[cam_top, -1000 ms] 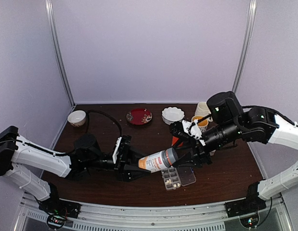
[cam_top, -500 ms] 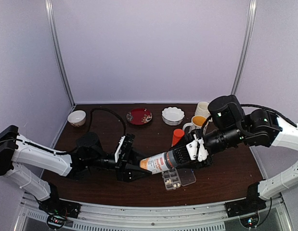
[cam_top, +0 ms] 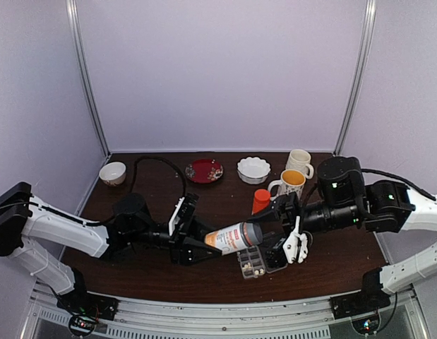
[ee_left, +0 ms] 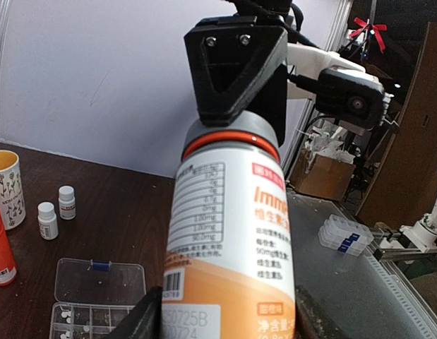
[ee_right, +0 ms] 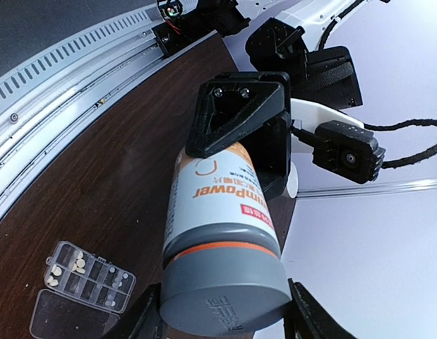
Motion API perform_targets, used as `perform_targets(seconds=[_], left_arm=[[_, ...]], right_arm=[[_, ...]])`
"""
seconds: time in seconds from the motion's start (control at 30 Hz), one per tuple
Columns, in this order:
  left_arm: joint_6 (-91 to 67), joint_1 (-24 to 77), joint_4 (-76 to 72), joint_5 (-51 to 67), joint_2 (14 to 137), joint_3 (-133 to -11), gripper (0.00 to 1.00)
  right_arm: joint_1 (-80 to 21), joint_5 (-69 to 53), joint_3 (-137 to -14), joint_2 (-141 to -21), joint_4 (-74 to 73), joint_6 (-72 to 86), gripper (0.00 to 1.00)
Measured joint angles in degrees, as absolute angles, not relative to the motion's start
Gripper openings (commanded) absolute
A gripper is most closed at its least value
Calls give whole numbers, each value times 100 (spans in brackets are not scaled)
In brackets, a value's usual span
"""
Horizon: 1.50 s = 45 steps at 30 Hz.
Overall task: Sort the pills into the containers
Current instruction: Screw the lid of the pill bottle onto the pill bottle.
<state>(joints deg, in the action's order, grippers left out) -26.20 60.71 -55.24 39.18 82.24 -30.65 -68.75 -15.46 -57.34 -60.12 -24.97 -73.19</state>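
While left end effector and right end effector clamped on bottle, pill box lengthwise near-to-far

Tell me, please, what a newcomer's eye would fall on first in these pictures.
The orange-and-white bottle, held on its side over the table: the left hand grips its base, the right hand its grey cap. Close by the cap lies the open pill box, a few pale pills in its compartments.

Robot test booth — pale panel walls, aluminium frame, dark table
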Motion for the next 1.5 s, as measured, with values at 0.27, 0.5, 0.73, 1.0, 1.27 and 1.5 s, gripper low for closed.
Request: perform_targets(seconds=[0.27, 0.5, 0.73, 1.0, 1.27, 1.5], left_arm=[[-2379, 5955, -5408, 3997, 8027, -3065, 4], [-1374, 5961, -4390, 3583, 7485, -3079, 3], [-115, 6010, -3203, 3087, 7190, -3249, 2], [869, 6053, -2722, 2635, 7070, -3258, 0], [1529, 6051, -2298, 2370, 7072, -3297, 0], [1776, 6031, -2244, 2178, 7035, -3343, 0]], right_arm=[[-6860, -1588, -6976, -6770, -3640, -5787, 4], [-6849, -1573, -7747, -7328, -4405, -3127, 6], [-6737, -1726, -8038, -7730, -4884, -508, 2], [-6342, -2655, -7535, -7695, -4294, 2755, 0], [-5961, -3551, -5924, -7181, -2198, 6405, 2], [-5828, -3728, -5743, -7135, -1754, 7966, 50]])
